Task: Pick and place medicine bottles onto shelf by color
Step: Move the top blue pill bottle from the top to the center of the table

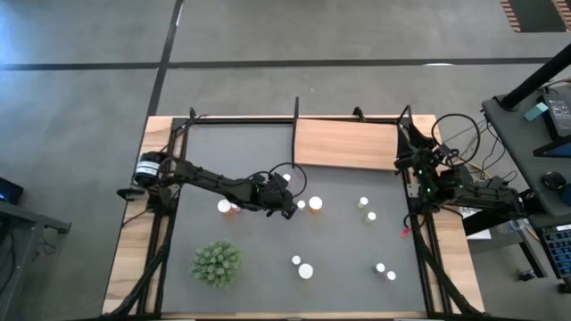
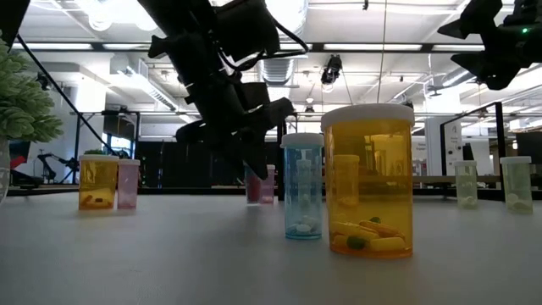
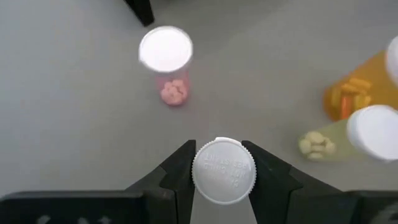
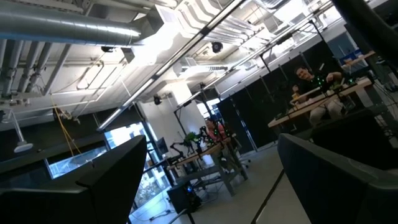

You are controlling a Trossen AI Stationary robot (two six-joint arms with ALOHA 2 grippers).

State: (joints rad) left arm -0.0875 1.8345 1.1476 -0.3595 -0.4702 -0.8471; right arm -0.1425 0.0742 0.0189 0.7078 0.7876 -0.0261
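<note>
My left gripper (image 1: 287, 208) is over the middle of the dark mat, fingers pointing down, shut on a white-capped medicine bottle (image 3: 224, 171). Its body is hidden under its cap. In the low view, pink bottles (image 2: 261, 185) stand just below the fingers (image 2: 252, 161). Another pink bottle (image 3: 166, 59) stands upright beyond it. An orange bottle (image 3: 354, 93) and a yellowish bottle (image 3: 367, 134) stand to one side. The light-wood shelf (image 1: 346, 143) lies at the far edge. My right gripper (image 4: 205, 186) is open and empty, parked at the mat's right edge (image 1: 415, 165). My left gripper pinches the bottle's white cap (image 3: 198, 171) between its two fingers, one on each side of the round rim. The fingers come from above, pointing down. The bottle is upright. I cannot tell whether its base is on the mat.
A green spiky plant (image 1: 216, 264) stands near left. More bottles stand on the mat: a pair at the left (image 1: 227, 208), a pair right of my left gripper (image 1: 310, 204), a pair farther right (image 1: 367, 210), and pairs near the front (image 1: 302, 267) (image 1: 385, 271). A shelf post (image 1: 295, 134) rises just beyond.
</note>
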